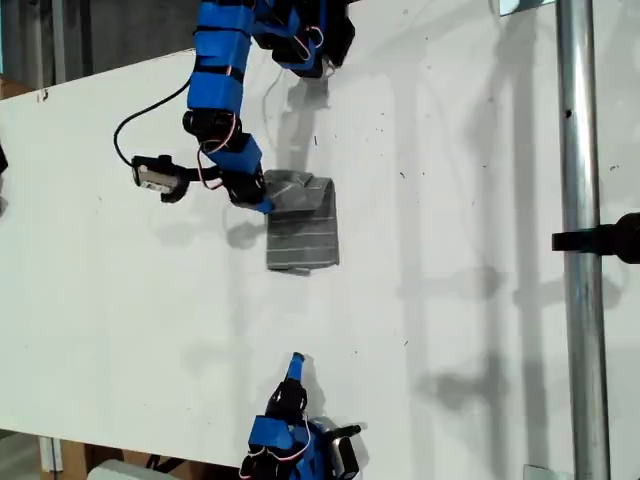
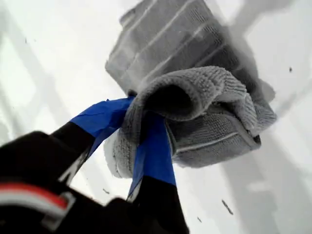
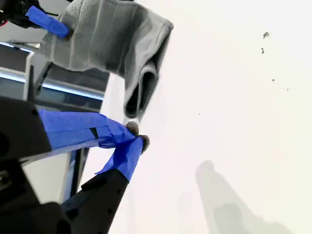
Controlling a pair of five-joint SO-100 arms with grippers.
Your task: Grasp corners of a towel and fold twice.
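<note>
White bench (image 1: 450, 300), a few dark specks; a metal pole (image 1: 580, 250) runs down the exterior view's right, well apart from the work. The towel (image 1: 303, 225), grey looped cloth with thin pale stripes, lies folded mid-bench, one edge bunched and lifted. My first gripper (image 2: 141, 131), jaws blue-taped, is clamped on that edge. My second gripper (image 3: 131, 141) sits apart near the exterior view's bottom edge, jaws closed on nothing, tips touching.

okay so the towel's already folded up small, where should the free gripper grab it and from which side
Judging by its pose, take the towel at its edge nearest my second gripper, coming from the exterior view's bottom. That end lies flat and free on the table, its stacked layers showing. My first gripper already pinches the bunched opposite end.
</note>
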